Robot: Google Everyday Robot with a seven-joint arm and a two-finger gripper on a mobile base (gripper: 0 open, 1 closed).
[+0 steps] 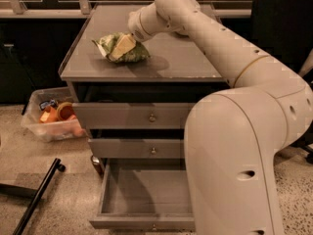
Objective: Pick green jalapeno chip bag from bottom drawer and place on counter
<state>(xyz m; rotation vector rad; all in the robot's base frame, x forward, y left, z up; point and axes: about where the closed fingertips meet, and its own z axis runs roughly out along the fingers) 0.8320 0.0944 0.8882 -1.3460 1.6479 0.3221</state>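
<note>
The green jalapeno chip bag (122,49) rests on the grey counter (171,65), left of its middle. My gripper (121,46) is open and has let go of the bag. The bottom drawer (146,195) is pulled open below, and its tray shows nothing inside. The white arm reaches from the lower right up and over the counter, hiding the drawer's right side.
Two upper grey drawers (146,116) are shut. A clear plastic bin (51,121) with orange items sits on the floor to the left. A black bar (36,202) lies on the floor at lower left. A dark chair (286,28) stands at the right.
</note>
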